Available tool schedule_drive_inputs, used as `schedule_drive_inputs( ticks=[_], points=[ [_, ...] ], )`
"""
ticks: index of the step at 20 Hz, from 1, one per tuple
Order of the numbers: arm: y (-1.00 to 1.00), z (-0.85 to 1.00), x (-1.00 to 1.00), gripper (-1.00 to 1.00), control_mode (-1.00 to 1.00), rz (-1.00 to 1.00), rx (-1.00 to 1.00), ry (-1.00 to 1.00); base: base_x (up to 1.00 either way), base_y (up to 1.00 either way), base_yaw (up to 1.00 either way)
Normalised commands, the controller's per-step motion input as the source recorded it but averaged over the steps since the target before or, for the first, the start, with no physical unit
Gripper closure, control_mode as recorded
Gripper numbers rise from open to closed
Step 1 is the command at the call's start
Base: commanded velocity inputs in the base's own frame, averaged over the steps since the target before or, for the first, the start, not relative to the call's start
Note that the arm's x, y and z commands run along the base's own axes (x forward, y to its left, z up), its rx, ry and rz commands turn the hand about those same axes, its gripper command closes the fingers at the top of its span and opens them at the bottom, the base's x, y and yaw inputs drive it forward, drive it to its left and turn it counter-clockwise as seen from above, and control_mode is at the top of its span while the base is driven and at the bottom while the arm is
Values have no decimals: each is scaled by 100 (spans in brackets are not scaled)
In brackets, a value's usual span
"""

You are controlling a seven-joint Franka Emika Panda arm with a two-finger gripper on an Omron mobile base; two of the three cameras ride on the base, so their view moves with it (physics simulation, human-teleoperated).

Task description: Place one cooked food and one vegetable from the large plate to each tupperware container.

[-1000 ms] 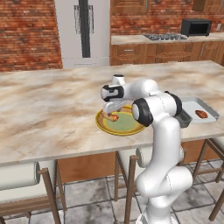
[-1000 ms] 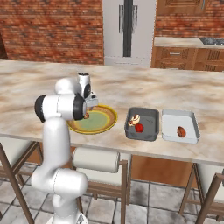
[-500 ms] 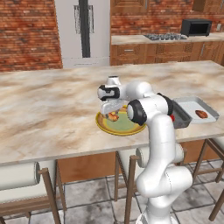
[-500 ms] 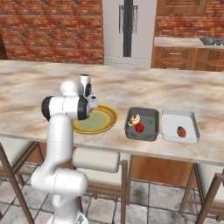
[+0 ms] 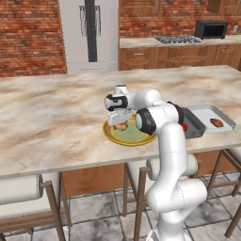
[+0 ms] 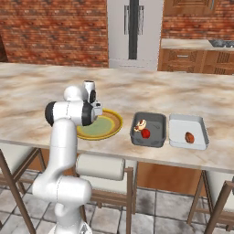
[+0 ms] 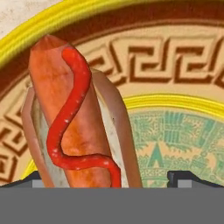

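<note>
hot dog [image 7: 76, 118] lower end cut off, large plate [image 7: 175, 52] cropped by edges

**Brick-walled kitchen with marble island and steel refrigerator**

A long marble-topped island [image 5: 52, 122] runs across the foreground, with wooden stools [image 5: 28, 197] carrying cream cushioned seats tucked along its near side. Behind it, a red brick wall [image 5: 28, 37] frames a tall stainless steel refrigerator [image 5: 89, 33] with two vertical handles. To the right, wooden cabinets [image 5: 164, 56] support a pale counter holding a gas cooktop [image 5: 174, 39] and a black microwave [image 5: 212, 29]. Grey stone tiles [image 5: 99, 216] cover the floor. The lighting is even and soft.
</note>
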Motion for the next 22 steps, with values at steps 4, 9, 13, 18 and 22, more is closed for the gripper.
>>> schedule_drive_inputs(
  ticks=[4,9,13,18,22],
  points=[
    [0,-16,-3,-100,-100,0,0,0,0,0,0],
    [0,-7,0,100,-100,0,1,0,0,0,0],
    [0,-1,0,100,-100,0,0,0,0,0,0],
    [-18,-1,0,100,-100,-10,-10,0,0,0,0],
    [-94,43,-20,100,-100,-39,-16,0,0,0,0]
  ],
)
